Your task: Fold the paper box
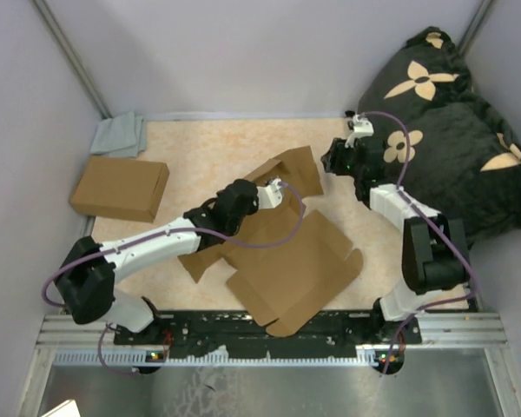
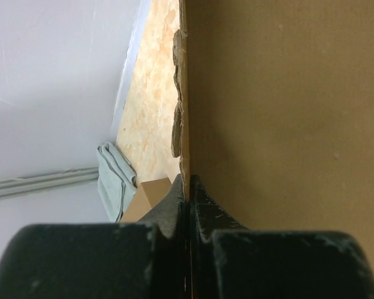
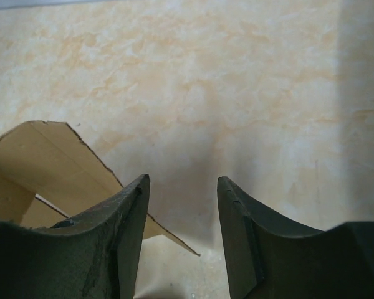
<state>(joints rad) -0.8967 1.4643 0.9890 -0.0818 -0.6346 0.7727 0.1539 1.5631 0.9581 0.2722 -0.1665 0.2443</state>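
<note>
The paper box (image 1: 295, 265) is a brown die-cut cardboard sheet lying mid-table, its far panel (image 1: 291, 169) raised and tilted. My left gripper (image 1: 273, 193) is shut on an edge of that sheet; in the left wrist view the cardboard (image 2: 280, 112) fills the right side and its edge runs between the closed fingers (image 2: 174, 202). My right gripper (image 1: 330, 161) is open and empty just right of the raised panel. In the right wrist view a flap corner (image 3: 50, 162) shows left of the open fingers (image 3: 134, 205).
A ready-made shallow brown box (image 1: 120, 188) sits at the far left beside a folded grey cloth (image 1: 120, 135). A black cushion with tan flowers (image 1: 451, 122) fills the far right corner. Grey walls enclose the table (image 1: 217, 143).
</note>
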